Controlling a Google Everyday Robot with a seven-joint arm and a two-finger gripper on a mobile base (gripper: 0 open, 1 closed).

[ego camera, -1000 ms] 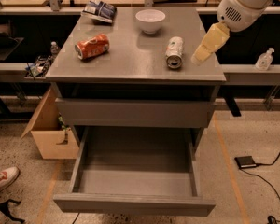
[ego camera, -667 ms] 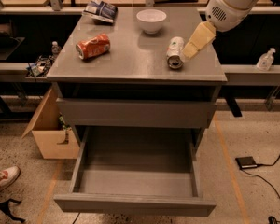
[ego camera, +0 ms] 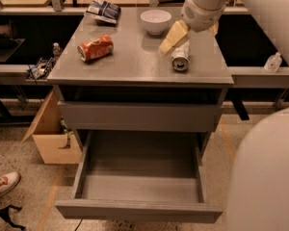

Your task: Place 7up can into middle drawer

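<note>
Camera view, gripper (ego camera: 189, 38) spread open, empty, just above 7up can (ego camera: 180, 58) lying on cabinet top (ego camera: 135, 67).

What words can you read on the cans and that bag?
No text is readable here.
7up can, just below the gripper on the cabinet top: print too blurred.
Orange-red can: print too blurred.
Bag at the back: print too blurred.

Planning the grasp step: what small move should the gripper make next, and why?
Probably ease the gripper down a little to straddle the 7up can. It hovers open just above the can, which lies on its side on the cabinet top; the middle drawer already stands open.
</note>
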